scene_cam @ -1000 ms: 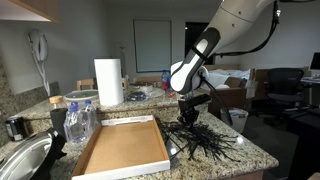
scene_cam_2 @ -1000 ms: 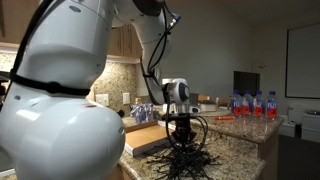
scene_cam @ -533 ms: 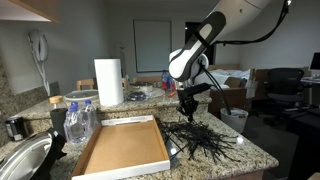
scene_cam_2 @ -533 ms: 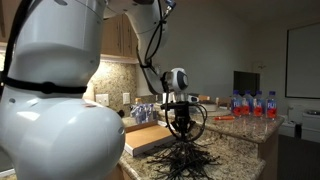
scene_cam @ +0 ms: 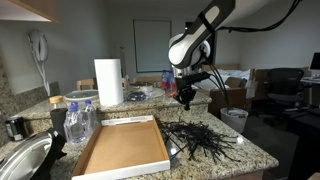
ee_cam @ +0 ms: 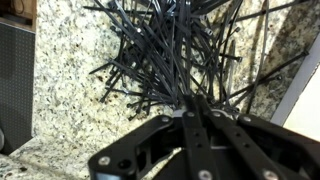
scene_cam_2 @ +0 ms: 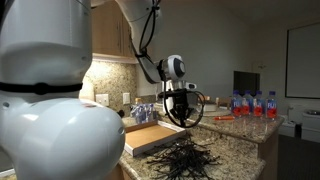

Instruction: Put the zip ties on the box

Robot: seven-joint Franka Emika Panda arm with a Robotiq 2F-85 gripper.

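End effector (scene_cam: 184,100) is hanging over the counter (scene_cam: 255,152), jaws pinched shut on nothing.
Left to right in an exterior view: a metal bowl (scene_cam: 20,158) is sitting at the counter edge, water bottles (scene_cam: 78,120) are standing beside it and a paper towel roll (scene_cam: 108,82) is standing upright behind. The box (scene_cam: 120,150) is lying flat mid-counter. The main tangle is lying on the granite just right of the box, outside it, under the end effector. In the wrist view, strands are fanning out on the counter beyond the closed fingertips.
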